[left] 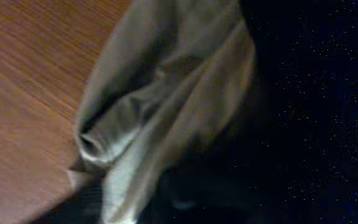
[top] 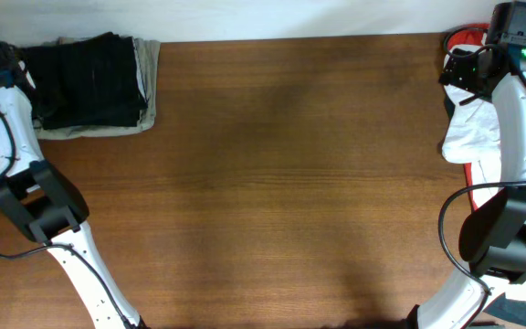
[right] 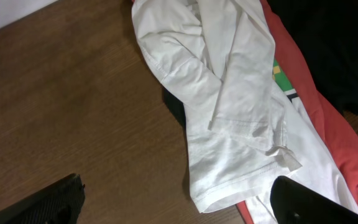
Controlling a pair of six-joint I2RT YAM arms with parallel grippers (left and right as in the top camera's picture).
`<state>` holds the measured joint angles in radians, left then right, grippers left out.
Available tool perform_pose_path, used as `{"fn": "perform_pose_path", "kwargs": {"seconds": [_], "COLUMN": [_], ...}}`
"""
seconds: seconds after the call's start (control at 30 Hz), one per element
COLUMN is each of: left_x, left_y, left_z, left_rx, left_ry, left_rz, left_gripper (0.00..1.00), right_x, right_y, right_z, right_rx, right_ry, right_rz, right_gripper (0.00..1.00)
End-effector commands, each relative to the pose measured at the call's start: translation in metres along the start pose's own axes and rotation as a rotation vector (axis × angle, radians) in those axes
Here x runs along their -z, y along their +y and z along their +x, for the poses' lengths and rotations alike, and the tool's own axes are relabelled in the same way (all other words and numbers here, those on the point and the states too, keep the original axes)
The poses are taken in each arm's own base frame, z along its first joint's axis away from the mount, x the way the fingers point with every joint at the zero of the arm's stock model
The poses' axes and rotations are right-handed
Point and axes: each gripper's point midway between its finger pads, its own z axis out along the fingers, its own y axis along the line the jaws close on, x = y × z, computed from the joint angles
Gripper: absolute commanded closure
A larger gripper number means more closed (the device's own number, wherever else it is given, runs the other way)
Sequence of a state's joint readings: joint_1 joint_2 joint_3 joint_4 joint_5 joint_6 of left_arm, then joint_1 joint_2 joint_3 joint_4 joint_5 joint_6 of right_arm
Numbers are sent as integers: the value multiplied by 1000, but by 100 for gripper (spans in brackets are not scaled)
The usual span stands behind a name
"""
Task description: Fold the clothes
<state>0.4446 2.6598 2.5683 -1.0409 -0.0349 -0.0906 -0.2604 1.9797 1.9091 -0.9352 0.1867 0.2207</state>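
Note:
A folded black garment (top: 89, 80) lies at the table's far left corner on top of a khaki-beige garment (top: 150, 91). My left gripper (top: 5, 71) is at the left edge of this stack. Its wrist view is filled with khaki fabric (left: 166, 106) and black fabric (left: 316, 93), and its fingers cannot be made out. A crumpled white garment (top: 473, 132) lies at the far right over a red garment (top: 469, 170). My right gripper (right: 179, 208) is open and empty above the hem of the white garment (right: 229, 93), beside the red garment (right: 328, 124).
The brown wooden table (top: 290, 183) spans the view between the two piles. A dark cloth (right: 334, 43) lies beyond the red garment at the right. The table's far edge meets a white wall (top: 290, 18).

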Motion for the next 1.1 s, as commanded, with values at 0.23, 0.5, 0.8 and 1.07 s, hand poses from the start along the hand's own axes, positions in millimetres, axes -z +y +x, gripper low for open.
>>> {"fn": "perform_pose_path", "kwargs": {"seconds": [0.23, 0.5, 0.8, 1.07], "left_x": [62, 110, 109, 40], "left_y": [-7, 26, -25, -91], "left_z": [-12, 10, -1, -43], "left_rx": [39, 121, 110, 30], "left_ry": [-30, 38, 13, -186], "left_rz": [42, -138, 109, 188], "left_gripper": [99, 70, 49, 99], "right_x": [8, 8, 8, 8], "right_y": [-1, -1, -1, -1], "right_z": [-6, -6, -6, -6], "right_rx": [2, 2, 2, 2], "right_ry": [-24, -24, -24, -24], "right_rz": [9, 9, 9, 9], "right_gripper": [1, 1, 1, 1]}}
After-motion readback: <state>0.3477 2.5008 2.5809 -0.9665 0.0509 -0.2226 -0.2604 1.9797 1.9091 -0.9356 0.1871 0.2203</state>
